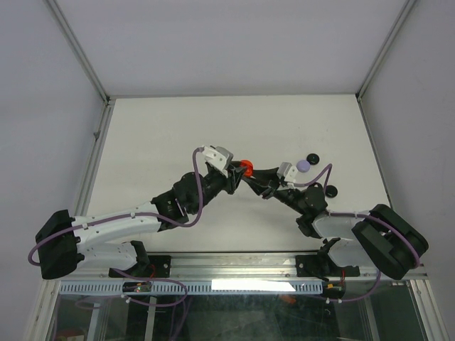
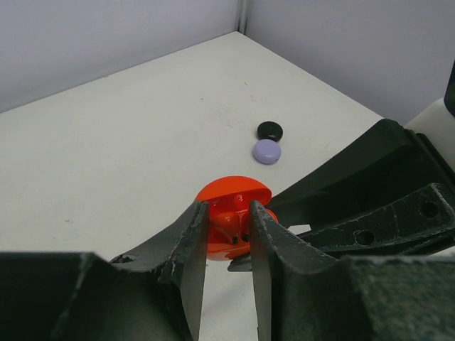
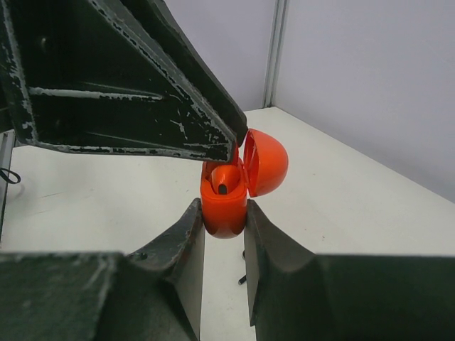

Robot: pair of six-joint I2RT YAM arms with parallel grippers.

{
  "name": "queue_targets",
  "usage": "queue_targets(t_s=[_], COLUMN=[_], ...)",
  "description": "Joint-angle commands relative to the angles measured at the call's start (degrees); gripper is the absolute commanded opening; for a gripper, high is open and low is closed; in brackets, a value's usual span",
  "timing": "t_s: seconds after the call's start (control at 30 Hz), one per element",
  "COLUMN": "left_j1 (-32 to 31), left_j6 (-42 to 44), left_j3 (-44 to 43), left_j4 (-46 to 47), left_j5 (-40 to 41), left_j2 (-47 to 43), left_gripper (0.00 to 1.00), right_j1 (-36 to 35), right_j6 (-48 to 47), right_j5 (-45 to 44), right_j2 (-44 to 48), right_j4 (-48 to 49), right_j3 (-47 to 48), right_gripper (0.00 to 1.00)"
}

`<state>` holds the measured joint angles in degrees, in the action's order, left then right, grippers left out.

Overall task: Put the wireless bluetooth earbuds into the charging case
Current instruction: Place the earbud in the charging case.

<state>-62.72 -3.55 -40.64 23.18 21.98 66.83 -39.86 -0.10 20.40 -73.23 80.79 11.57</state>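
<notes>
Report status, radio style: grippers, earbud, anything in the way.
Right gripper shut on open red case. Left gripper at the case, red earbud between its fingers, grip unclear. Nothing blocking; lavender case, black case off aside.

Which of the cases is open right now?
The red case, lid hinged up, clamped in the right gripper. The lavender case and both black cases lie shut on the table.

the top external view looks down from high behind the near edge over the whole desk (image 1: pixel 178 128), while the 2 wrist views sit close behind the left end effector (image 2: pixel 229 213) and right end effector (image 3: pixel 222 209), facing each other across the shared red charging case (image 1: pixel 246 168).
</notes>
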Motion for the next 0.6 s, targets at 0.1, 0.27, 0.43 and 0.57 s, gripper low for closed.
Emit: queue_targets(t_s=[0.1, 0.27, 0.43, 0.57], left_j1=[-0.8, -0.7, 0.0, 3.1], left_j6=[-2.8, -4.4, -5.3, -7.7], left_j3=[-4.3, -5.8, -6.9, -8.2], left_j4=[-3.2, -6.5, -10.5, -14.9], left_j5=[0.0, 2.2, 1.0, -5.5], left_j2=[-1.0, -2.4, -5.3, -7.3], left_gripper=[0.39, 0.5, 0.63, 0.72], right_j1=[-0.1, 0.0, 0.0, 0.1], right_j6=[-0.1, 0.1, 0.9, 1.6], right_j5=[-0.8, -0.9, 0.3, 1.8], right_j2=[0.9, 1.1, 0.9, 0.9], right_j4=[4.1, 3.4, 3.0, 2.4], right_j3=[0.5, 0.6, 0.9, 1.4], right_gripper=[0.0, 0.0, 0.0, 0.0])
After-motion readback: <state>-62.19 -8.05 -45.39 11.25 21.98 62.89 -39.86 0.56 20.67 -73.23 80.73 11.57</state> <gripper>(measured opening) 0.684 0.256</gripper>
